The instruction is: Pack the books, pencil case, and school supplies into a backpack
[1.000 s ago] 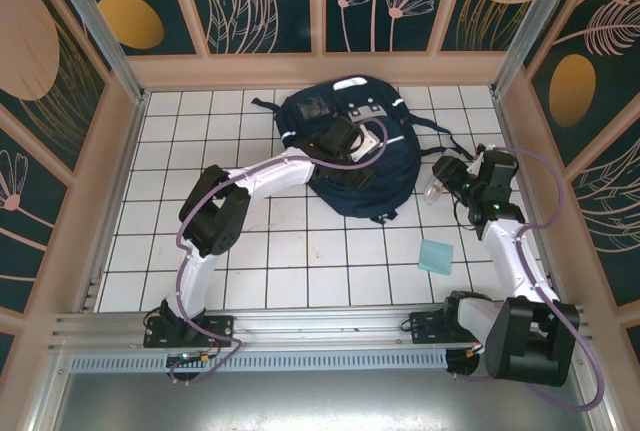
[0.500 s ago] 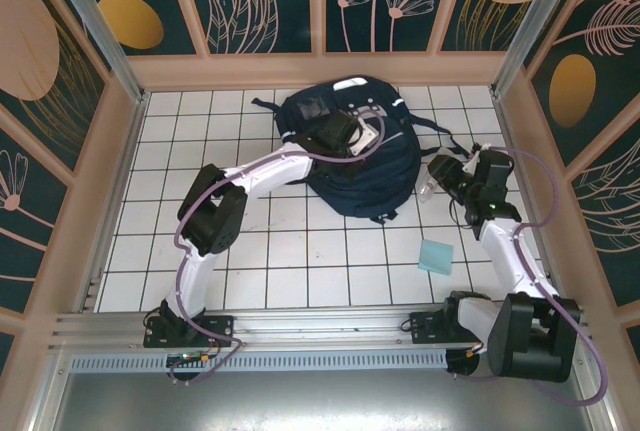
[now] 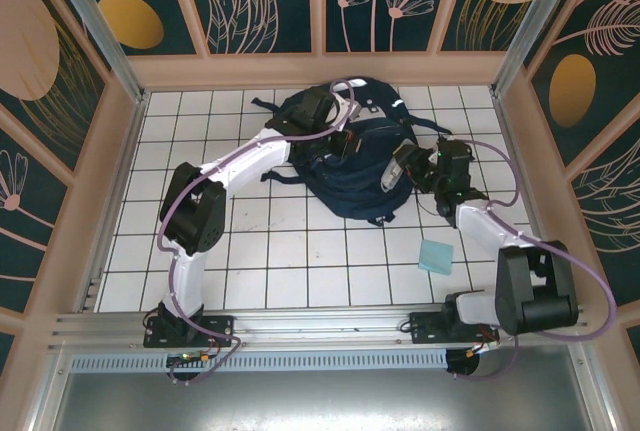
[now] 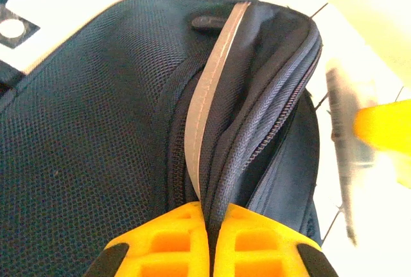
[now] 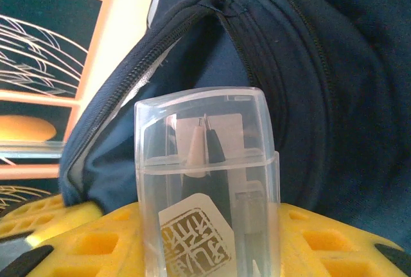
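Observation:
The navy-blue backpack (image 3: pixel 350 166) lies at the back middle of the tiled floor. My left gripper (image 3: pixel 348 139) is shut on the zipper edge of its flap (image 4: pixel 221 180), and the fabric is pinched between the yellow fingers (image 4: pixel 160 241). The flap stands lifted, leaving a dark gap (image 5: pixel 212 65) along the zipper. My right gripper (image 3: pixel 408 167) is shut on a small transparent pencil case with pens inside, held upright just in front of that gap. The pencil case hangs at the backpack's right side. The books are out of view.
A light-teal square pad (image 3: pixel 436 256) lies on the tiles to the right, near the right arm. Wooden walls (image 3: pixel 120 151) enclose the floor on the left, back and right. A backpack strap (image 3: pixel 440 129) trails to the right of the bag.
My left gripper closed on the backpack's zipper edge and pulled it back and up. The right gripper carried the pencil case left, up to the backpack's side.

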{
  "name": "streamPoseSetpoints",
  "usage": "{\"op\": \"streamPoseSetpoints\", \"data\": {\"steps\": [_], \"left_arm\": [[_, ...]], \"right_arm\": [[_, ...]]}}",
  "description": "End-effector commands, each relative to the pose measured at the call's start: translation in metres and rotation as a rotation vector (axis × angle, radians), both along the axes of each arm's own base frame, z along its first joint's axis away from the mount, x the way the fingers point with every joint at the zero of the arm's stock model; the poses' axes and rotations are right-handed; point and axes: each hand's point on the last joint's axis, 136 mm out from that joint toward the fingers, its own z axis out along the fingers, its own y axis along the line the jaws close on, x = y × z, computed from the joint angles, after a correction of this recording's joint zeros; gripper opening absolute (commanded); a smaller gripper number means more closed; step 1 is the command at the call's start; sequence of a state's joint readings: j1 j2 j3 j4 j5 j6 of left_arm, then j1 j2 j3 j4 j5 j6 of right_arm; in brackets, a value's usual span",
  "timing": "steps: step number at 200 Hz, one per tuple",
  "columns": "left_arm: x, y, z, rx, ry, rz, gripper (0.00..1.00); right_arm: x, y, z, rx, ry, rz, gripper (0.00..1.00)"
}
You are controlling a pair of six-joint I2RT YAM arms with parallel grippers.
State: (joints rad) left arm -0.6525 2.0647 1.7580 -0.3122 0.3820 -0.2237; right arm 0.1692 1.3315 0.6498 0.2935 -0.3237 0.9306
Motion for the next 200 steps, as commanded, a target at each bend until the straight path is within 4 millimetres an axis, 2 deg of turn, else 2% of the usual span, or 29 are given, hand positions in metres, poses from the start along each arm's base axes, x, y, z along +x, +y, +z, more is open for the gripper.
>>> {"op": "streamPoseSetpoints", "data": {"steps": [1,27,56,76,99,108,118,126,134,169,200], "left_arm": [[-0.001,-0.021,0.071,-0.174,-0.048,-0.055,0.00],[-0.006,-0.022,0.084,-0.214,-0.042,-0.059,0.00],[-0.012,-0.020,0.085,-0.240,-0.034,-0.061,0.00],[-0.018,-0.020,0.087,-0.274,-0.022,-0.062,0.00],[-0.018,-0.018,0.097,-0.308,-0.029,-0.049,0.00],[-0.016,-0.017,0.100,-0.307,-0.040,-0.034,0.00],[-0.012,-0.014,0.101,-0.300,-0.052,-0.009,0.00],[-0.008,-0.010,0.103,-0.301,-0.060,0.011,0.00],[-0.003,-0.007,0.103,-0.307,-0.058,0.030,0.00],[0.011,0.007,0.109,-0.374,-0.052,0.093,0.00],[0.011,0.003,0.107,-0.390,-0.049,0.079,0.00]], "right_arm": [[0.031,0.013,0.041,0.122,-0.109,-0.069,0.43],[0.050,0.029,0.039,0.181,-0.082,-0.100,0.43],[0.068,0.048,0.033,0.254,-0.048,-0.115,0.43],[0.080,0.061,0.018,0.248,0.008,-0.137,0.44],[0.087,0.088,0.007,0.260,0.054,-0.101,0.47],[0.089,0.099,0.008,0.247,0.059,-0.068,0.54],[0.089,0.104,0.011,0.220,0.060,-0.056,0.72],[0.087,0.102,0.014,0.197,0.051,-0.059,0.83],[0.084,0.096,0.019,0.162,0.039,-0.066,0.86],[0.064,0.069,0.047,-0.076,-0.014,-0.042,0.90],[0.029,0.037,0.052,-0.312,0.013,0.013,0.90]]}}
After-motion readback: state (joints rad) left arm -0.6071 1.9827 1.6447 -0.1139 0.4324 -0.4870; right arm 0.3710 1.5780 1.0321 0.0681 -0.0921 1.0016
